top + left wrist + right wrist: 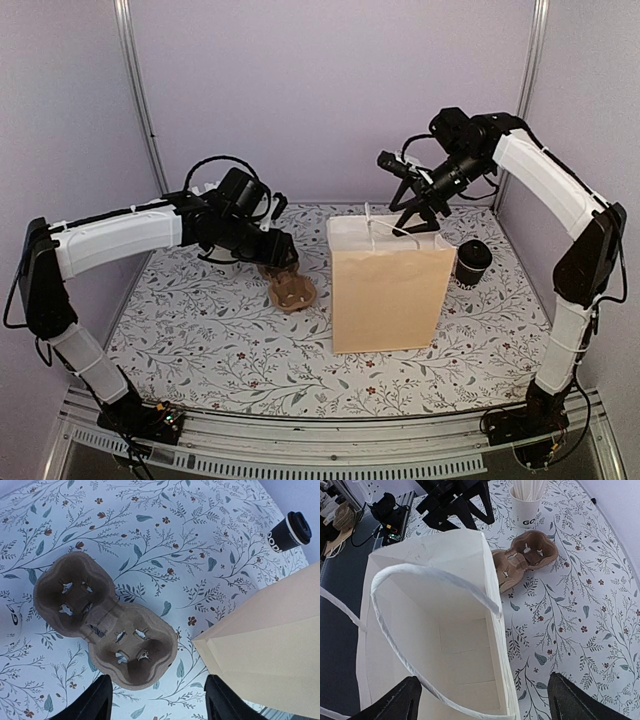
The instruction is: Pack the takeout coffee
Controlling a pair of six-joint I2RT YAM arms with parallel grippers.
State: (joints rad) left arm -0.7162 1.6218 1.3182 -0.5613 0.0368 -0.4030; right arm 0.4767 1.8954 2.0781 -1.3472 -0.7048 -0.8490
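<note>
The takeout coffee [472, 262], a small black cup with a black lid, stands on the table just right of the upright tan paper bag [388, 290]. It also shows in the left wrist view [290, 531], far from the fingers. My right gripper [418, 215] is open and empty, hovering over the bag's open top; the bag's white inside [465, 645] holds nothing. My left gripper [282, 255] is open and empty just above the brown pulp carrier [107, 625], which lies flat left of the bag.
A white cup of white sticks [526, 502] stands left of the carrier [291, 294]. The bag's handles [420, 572] arch over its opening. Enclosure walls stand close at the back and sides.
</note>
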